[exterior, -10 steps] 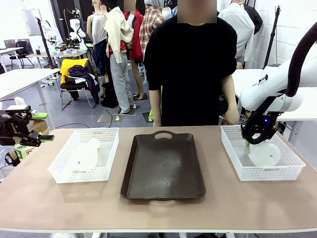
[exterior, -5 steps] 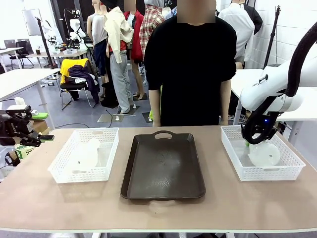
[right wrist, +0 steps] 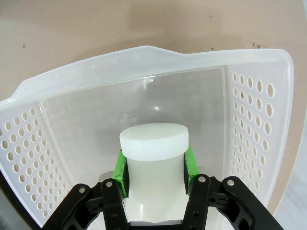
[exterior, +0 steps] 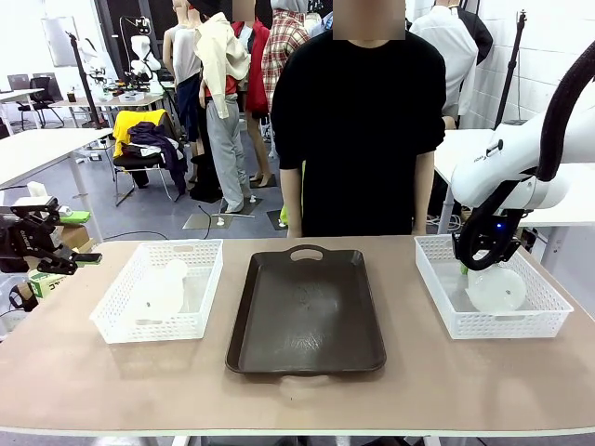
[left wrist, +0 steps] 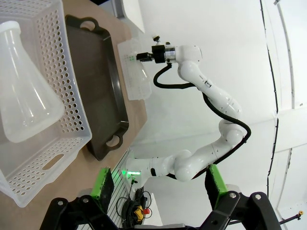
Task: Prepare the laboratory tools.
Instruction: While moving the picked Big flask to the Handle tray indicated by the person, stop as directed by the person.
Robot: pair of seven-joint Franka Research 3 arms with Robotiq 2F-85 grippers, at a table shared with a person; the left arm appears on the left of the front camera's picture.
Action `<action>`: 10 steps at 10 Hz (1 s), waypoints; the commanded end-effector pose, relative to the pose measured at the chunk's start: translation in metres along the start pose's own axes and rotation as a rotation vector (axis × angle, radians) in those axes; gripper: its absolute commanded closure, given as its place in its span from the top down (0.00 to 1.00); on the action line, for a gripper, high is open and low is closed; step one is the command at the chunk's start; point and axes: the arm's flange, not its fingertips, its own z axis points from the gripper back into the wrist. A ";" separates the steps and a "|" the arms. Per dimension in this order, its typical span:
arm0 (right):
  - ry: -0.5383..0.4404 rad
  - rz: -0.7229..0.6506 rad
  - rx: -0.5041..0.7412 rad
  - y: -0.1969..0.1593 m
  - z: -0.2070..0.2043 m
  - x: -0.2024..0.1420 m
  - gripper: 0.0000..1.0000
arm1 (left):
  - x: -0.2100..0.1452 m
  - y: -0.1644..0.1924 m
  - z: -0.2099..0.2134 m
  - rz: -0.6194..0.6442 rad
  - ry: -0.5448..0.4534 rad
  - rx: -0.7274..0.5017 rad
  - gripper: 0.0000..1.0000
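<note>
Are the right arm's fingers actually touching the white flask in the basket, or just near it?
Touching. The right wrist view shows both green-padded fingers pressed against opposite sides of the flask, just under its cap, with no gap.

front camera faces the person (exterior: 358, 139) across the table (exterior: 93, 390); wrist cameras look closely at both baskets (exterior: 149, 327).

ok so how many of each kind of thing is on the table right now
flask: 2
white basket: 2
brown tray: 1
total: 5
</note>
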 end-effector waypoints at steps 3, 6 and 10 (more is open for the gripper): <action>0.000 0.007 -0.001 0.000 0.000 0.000 0.00 | 0.001 -0.002 0.001 0.007 -0.006 -0.001 1.00; 0.000 0.007 -0.001 0.000 0.000 0.000 0.00 | 0.001 -0.002 0.001 0.007 -0.006 -0.001 1.00; -0.007 0.014 -0.045 0.011 0.045 0.000 0.00 | 0.001 -0.002 0.001 0.007 -0.006 -0.001 1.00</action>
